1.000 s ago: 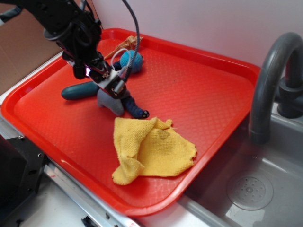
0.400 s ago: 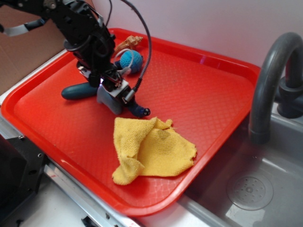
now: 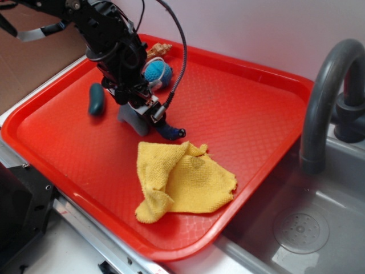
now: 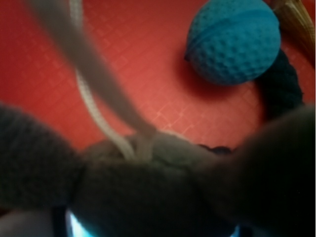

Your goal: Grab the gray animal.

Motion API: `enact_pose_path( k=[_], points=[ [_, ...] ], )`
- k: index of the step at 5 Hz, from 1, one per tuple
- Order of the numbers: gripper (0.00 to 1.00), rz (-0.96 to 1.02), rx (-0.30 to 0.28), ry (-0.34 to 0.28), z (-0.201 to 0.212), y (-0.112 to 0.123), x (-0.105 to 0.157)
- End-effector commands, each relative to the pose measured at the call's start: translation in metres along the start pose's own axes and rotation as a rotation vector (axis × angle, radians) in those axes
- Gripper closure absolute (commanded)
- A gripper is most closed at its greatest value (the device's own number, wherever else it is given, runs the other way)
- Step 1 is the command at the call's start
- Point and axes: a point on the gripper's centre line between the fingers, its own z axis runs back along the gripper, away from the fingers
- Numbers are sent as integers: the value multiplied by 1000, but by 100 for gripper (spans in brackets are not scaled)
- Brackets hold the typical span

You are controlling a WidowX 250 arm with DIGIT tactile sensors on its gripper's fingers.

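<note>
Pressing onto gray animal [image 3: 132, 118] on red tray [image 3: 239, 114], gripper [image 3: 145, 108] grip state unclear

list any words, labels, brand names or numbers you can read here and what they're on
None can be read in either view. The red tray, yellow cloth, blue ball, gray animal and the tool show no print, and the wrist view is too blurred up close to tell.
</note>
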Motion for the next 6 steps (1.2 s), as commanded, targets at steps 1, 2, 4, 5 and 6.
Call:
enact_pose_path(
  k=[1,2,4,5,6],
  points=[
    [100,94,23,-16,50,3,8],
    [100,172,-61,71,93,6,7],
    [100,175,-259,148,157,0,-19],
    [100,146,-237,126,169,-7,-26],
    [32,169,-234,255,166,2,-22]
  ],
)
